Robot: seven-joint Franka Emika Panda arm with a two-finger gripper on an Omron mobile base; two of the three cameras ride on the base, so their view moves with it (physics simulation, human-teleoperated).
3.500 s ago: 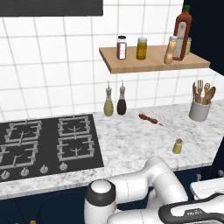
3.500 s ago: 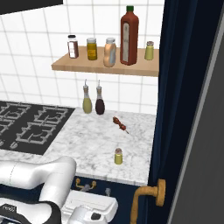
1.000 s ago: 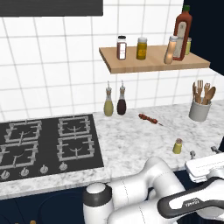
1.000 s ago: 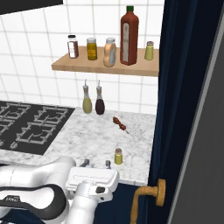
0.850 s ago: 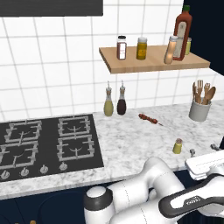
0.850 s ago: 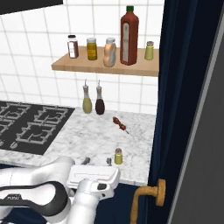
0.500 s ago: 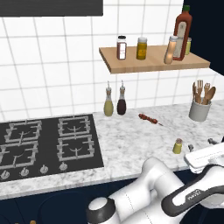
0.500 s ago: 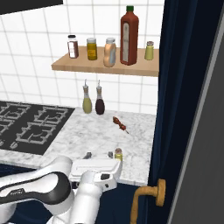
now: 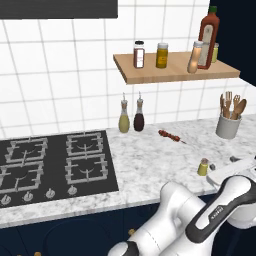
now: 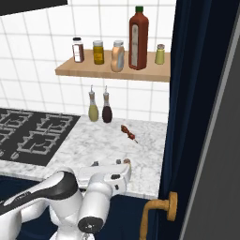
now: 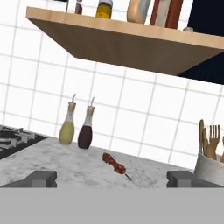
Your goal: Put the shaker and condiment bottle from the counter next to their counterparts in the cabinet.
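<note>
The tiny yellow-green shaker (image 9: 203, 167) stands on the marbled counter (image 9: 150, 165) near its front right edge. In the right base view the shaker (image 10: 126, 161) peeks out just behind my hand. My gripper (image 9: 222, 163) hovers at counter height right beside it, open and holding nothing; the hand view shows my gripper (image 11: 113, 179) with its tips wide apart. On the cabinet shelf (image 9: 170, 72) the peach-orange condiment bottle (image 9: 196, 56) leans by the tall red-brown bottle (image 9: 208, 32). The twin shaker (image 9: 215, 52) stands to the right of both.
Two spouted cruets (image 9: 131, 119) stand at the tiled wall, a skewer (image 9: 170, 135) lies mid-counter, and a utensil crock (image 9: 228, 122) sits at the right. The black hob (image 9: 50, 160) fills the left. Two jars (image 9: 150, 55) occupy the shelf's left. A navy door with a gold handle (image 10: 159, 211) is close on the right.
The arm has lifted the hand from below the counter's front edge up to counter level beside the shaker. The fingers stayed open. Nothing on the counter or shelf moved.
</note>
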